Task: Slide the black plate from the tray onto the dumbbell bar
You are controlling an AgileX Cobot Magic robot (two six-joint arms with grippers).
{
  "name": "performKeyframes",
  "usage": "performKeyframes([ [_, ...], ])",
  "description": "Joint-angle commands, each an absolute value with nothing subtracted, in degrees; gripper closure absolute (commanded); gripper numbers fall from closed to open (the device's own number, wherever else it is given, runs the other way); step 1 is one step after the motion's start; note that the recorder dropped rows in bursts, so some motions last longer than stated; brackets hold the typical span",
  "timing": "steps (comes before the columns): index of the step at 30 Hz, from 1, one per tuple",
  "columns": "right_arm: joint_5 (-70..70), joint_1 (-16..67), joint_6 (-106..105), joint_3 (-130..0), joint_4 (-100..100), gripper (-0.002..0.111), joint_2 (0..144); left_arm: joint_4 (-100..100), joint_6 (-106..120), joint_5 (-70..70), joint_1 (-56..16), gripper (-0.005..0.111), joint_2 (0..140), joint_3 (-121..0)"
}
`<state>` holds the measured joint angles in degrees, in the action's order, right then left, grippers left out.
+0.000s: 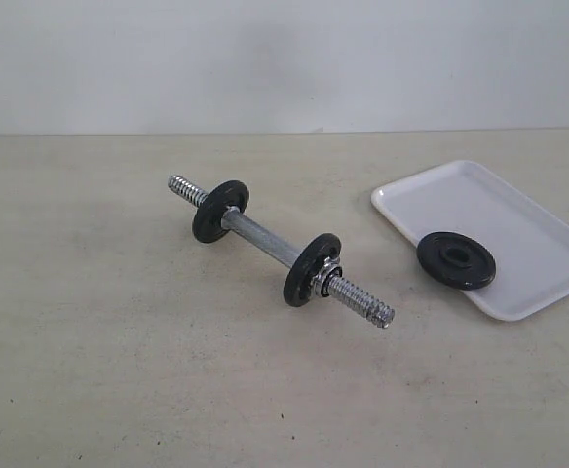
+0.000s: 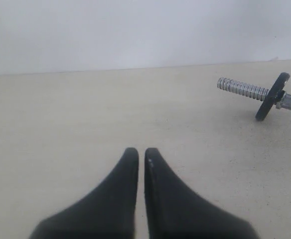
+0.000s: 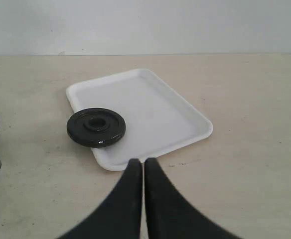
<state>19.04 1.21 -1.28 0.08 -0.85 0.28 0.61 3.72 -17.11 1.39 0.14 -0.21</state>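
One black plate, one tray, one dumbbell bar, two mounted discs.

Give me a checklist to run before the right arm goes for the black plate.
1. Black plate reachable: ok, it lies flat at the edge of the tray, uncovered.
2. Right tool open for a grasp: not ok, shut and empty.
3. Left tool steadying the dumbbell bar: not ok, shut and apart from it.
4. Bar's threaded end toward the tray bare: ok, beyond the star nut.
5. Plate's hole fits that thread: cannot tell.
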Motion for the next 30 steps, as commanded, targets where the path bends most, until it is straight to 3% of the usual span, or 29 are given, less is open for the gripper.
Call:
performKeyframes([
  [1, 18.31, 1.22, -1.38, 0.0, -0.67, 0.109, 0.0, 0.61, 3.43, -16.62, 1.52, 0.102, 0.0, 0.0],
  [4, 11.61, 1.22, -1.38, 0.0, 0.0, 0.109, 0.0, 0.61, 3.43, -11.13, 1.52, 0.102, 0.0, 0.0],
  [6, -0.68, 1.22, -0.49, 0.0, -2.11, 0.109, 0.0, 1.02, 3.43, 0.32, 1.52, 0.102, 0.0, 0.0],
  [10, -37.35, 1.22, 26.05, 0.0, -9.45, 0.109, 0.0, 1.02, -12.6, 32.7, 1.52, 0.102, 0.0, 0.0],
  [15, -69.21, 1.22, 28.19, 0.0, -13.6, 0.109, 0.0, 2.01, -12.04, 63.36, 1.52, 0.102, 0.0, 0.0],
  [18, -69.96, 1.22, 35.49, 0.0, -15.04, 0.109, 0.0, 3.41, -10.13, 69.96, 1.52, 0.102, 0.0, 0.0],
  [23, -66.88, 1.22, 34.12, -2.41, -0.86, 0.109, 0.0, -2.32, -23.56, 69.96, 1.52, 0.102, 0.0, -0.88],
  [27, -46.11, 1.22, 29.06, -12.38, 13.83, 0.109, 0.0, -20.27, -24.3, 52.25, 1.52, 0.102, 0.0, -9.83],
  [30, -21.67, 1.22, 30.8, -24.33, 29.5, 0.109, 2.41, -39.09, -34.82, 33.51, 1.52, 0.102, 1.47, -20.02],
])
